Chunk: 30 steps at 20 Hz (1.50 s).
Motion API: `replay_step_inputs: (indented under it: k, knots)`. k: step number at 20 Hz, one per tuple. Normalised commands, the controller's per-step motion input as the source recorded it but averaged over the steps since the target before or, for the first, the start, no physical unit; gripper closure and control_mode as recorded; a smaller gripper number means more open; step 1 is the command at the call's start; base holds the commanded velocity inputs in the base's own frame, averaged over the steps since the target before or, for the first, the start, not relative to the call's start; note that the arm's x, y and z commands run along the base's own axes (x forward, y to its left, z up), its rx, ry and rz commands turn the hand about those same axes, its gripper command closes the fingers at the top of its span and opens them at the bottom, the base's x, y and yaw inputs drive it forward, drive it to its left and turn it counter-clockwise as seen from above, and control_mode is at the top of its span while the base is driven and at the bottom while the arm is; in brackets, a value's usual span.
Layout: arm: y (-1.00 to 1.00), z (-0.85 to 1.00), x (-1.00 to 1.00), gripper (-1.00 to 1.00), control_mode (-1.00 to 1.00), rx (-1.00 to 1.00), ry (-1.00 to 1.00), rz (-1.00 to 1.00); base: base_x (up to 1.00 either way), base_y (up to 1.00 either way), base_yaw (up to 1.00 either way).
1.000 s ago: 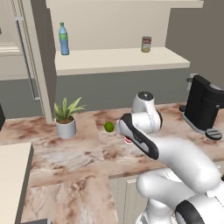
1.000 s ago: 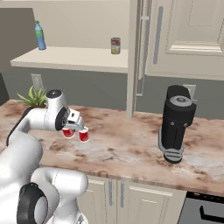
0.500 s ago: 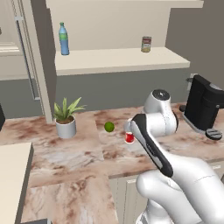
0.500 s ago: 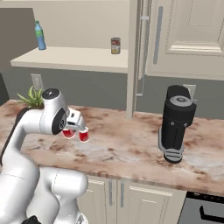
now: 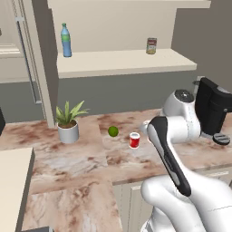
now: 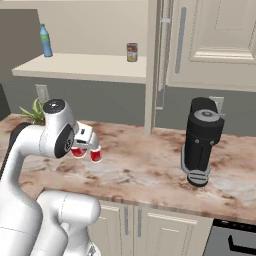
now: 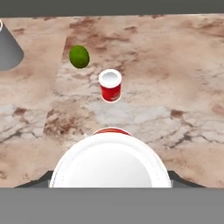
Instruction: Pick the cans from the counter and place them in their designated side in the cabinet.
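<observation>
**One can in the grip, cabinet shelf up and to the far left**

Gripper [image 6: 84,148] is clamped on one of the cans, the held can [image 6: 77,151]. In the right base view it stands red just under the wrist, still on the counter [image 6: 150,170]. In the hand view its white top [image 7: 110,162] sits right at the camera, long axis running along the fingers, so the can is upright in the jaws. The fingertips themselves are covered by the can; I take the contact as firm, though the pads cannot be checked directly.

The second can [image 5: 134,140] stands upright on the counter, just left of the held one and apart from it, with a lime [image 5: 113,131] near it on the far left side and a potted plant [image 5: 68,122] further left.

Relation that governs the next move: the cabinet [image 5: 122,61] shelf lies above and beyond the hand, past the counter's far edge. A lift, then a reach away from the base, seems needed. A tan-labelled can [image 5: 151,46] stands right of centre on the shelf, a blue bottle [image 5: 66,40] at its left end.

View differences: the hand view gives the second can's open white top and its gap to the lime; the left base view gives shelf height; the right base view shows the coffee machine [image 6: 201,141] well off to the right.
</observation>
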Motion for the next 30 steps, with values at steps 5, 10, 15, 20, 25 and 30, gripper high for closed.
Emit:
replay_step_inputs:
  k: [5, 10, 15, 20, 25, 30]
  knots:
    - [-0.15, 0.53, -0.32, 1.0, -1.0, 0.0, -0.01, 0.0, 0.0, 0.0, 0.0]
    - [-0.06, 0.55, -0.25, 1.0, -1.0, 0.0, -0.06, 0.0, 0.0, 0.0, 0.0]
    - [0.0, 0.49, -0.23, 1.0, -1.0, 0.0, -0.13, 0.0, 0.0, 0.0, 0.0]
    - [-0.02, 0.45, -0.27, 1.0, -1.0, 0.0, -0.13, 0.0, 0.0, 0.0, 0.0]
    - [-0.04, 0.38, -0.17, 1.0, -1.0, 0.0, -0.15, 0.0, 0.0, 0.0, 0.0]
    - [-0.09, 0.34, -0.12, 1.0, -1.0, 0.0, -0.11, 0.0, 0.0, 0.0, 0.0]
